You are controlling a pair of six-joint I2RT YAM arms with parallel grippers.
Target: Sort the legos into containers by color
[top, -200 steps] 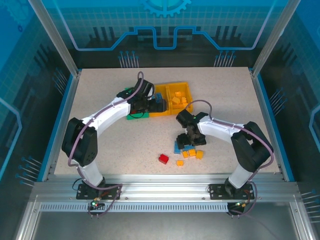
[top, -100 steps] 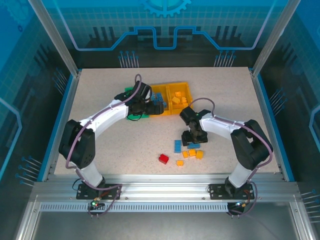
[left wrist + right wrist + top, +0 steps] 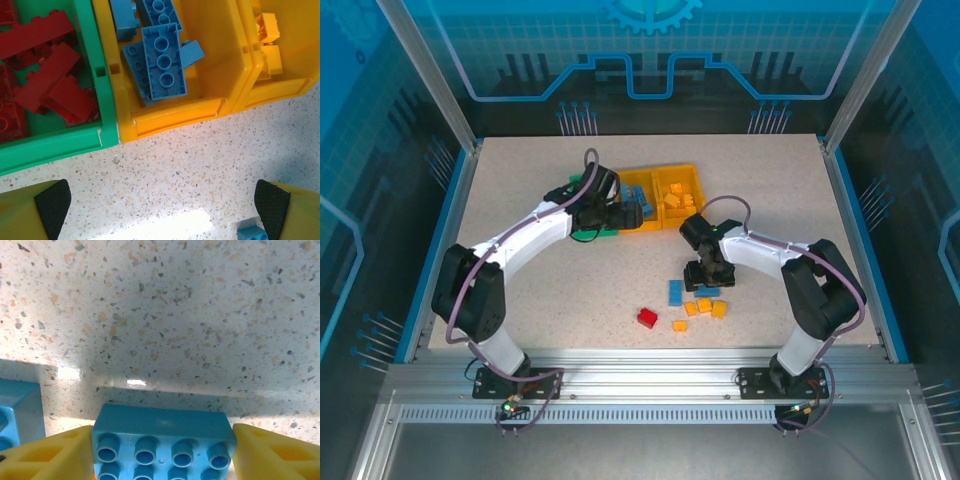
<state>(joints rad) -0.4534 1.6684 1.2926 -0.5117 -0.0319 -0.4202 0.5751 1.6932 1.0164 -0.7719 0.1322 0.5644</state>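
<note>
landmark for all positions: the row of three joined containers [image 3: 638, 205] on the bench [image 3: 520, 200].

containers: the green bin [image 3: 75, 140] forms the row's left end and holds red legos [image 3: 50, 75]. the middle yellow bin [image 3: 170, 120] holds blue legos [image 3: 162, 62]. the right yellow bin [image 3: 280, 90] holds yellow-orange legos [image 3: 267, 30].

left jaws: standing wide, holding nothing. they hang over bare bench just in front of the row's near wall, about where the green and middle bins join. the fingers [image 3: 50, 207] are well apart. a small blue lego [image 3: 249, 232] shows just beside the right-hand finger.

right jaws: in front of the row and off its right end, well apart from it. they are closed onto a blue brick [image 3: 162, 435], with a finger [image 3: 47, 455] against each short end and the studs facing the wrist camera. cannot tell whether this brick is off the bench.

loose pieces, all on the bench in front of the row: a second blue brick [image 3: 675, 292] just beside the right jaws, a yellow-orange cluster [image 3: 705, 307] a little farther from the row, a single yellow-orange brick [image 3: 679, 325], and a red brick [image 3: 646, 318] beside it.
</note>
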